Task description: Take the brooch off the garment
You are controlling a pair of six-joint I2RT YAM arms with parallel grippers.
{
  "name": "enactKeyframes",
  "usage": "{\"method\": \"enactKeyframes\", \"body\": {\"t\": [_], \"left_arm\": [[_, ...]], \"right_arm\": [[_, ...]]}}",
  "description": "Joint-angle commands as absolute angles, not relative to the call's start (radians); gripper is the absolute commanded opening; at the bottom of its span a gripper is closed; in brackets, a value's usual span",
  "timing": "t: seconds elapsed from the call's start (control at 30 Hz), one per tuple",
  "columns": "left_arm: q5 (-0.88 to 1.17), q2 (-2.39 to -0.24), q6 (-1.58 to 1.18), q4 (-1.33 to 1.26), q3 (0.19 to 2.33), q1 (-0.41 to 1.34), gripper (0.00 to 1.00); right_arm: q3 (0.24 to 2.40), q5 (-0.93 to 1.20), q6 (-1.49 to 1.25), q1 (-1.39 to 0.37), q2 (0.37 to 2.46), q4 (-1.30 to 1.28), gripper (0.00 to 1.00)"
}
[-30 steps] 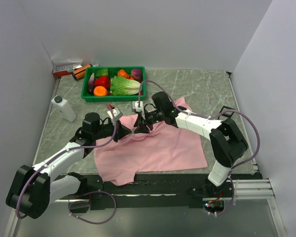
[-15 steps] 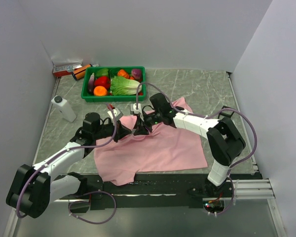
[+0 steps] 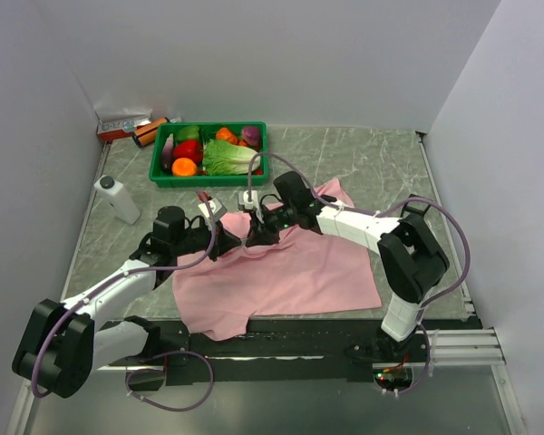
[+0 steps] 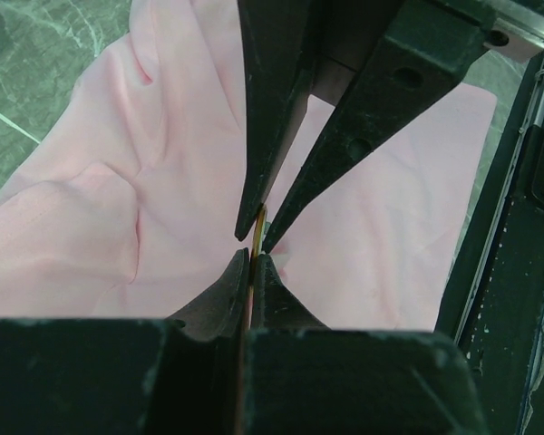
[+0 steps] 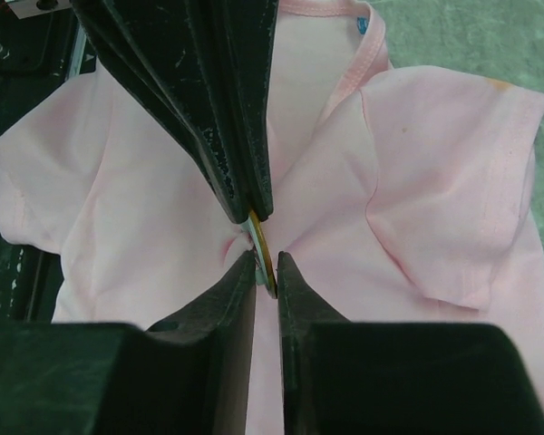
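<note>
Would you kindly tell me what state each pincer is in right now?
Left pincer: closed on the brooch, at its edge.
Right pincer: jaws narrowly astride the brooch; whether they grip it cannot be told.

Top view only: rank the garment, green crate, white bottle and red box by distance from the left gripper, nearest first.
From the left gripper:
1. garment, directly beneath it, mid-table.
2. green crate, behind it, towards the back wall.
3. white bottle, out at the table's left edge.
4. red box, in the back-left corner.
</note>
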State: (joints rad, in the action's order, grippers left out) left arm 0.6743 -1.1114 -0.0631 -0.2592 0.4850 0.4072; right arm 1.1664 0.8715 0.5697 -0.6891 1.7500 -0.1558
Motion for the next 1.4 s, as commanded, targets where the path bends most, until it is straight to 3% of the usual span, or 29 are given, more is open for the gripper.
{"method": "enactKeyframes", "body": {"t": [0.0,0.13,0.23,0.37,0.43,0.47,0.87,1.37], "left_arm": [[0.724,-1.117,-0.066,-0.273,0.522,0.428,0.01],[0.710,-1.112,-0.067,-0.268,0.511,0.463,0.01],[0.687,-1.115,-0.052,-0.261,0.512,0.465,0.01],[0.649,-1.115,-0.011,-0.221,0.534,0.463,0.01],[0.635,-1.109,0.025,-0.218,0.534,0.463,0.01],[0.632,-1.109,0.025,-0.222,0.531,0.463,0.01],[0.626,-1.103,0.029,-0.232,0.526,0.463,0.01],[0.641,-1.101,-0.051,-0.250,0.523,0.460,0.01]], "right_arm": [[1.268,0.854,0.525,-0.696,1.792,-0.162,0.17],[1.357,0.884,0.408,-0.696,1.836,-0.212,0.24],[1.368,0.925,0.374,-0.693,1.824,-0.222,0.46],[1.287,0.953,0.419,-0.661,1.712,-0.199,0.60],[1.240,0.931,0.449,-0.650,1.645,-0.222,0.73],[1.226,0.924,0.484,-0.647,1.628,-0.232,0.74],[1.080,0.798,0.537,-0.653,1.594,-0.190,0.70],[1.081,0.712,0.465,-0.715,1.672,-0.011,0.53]]}}
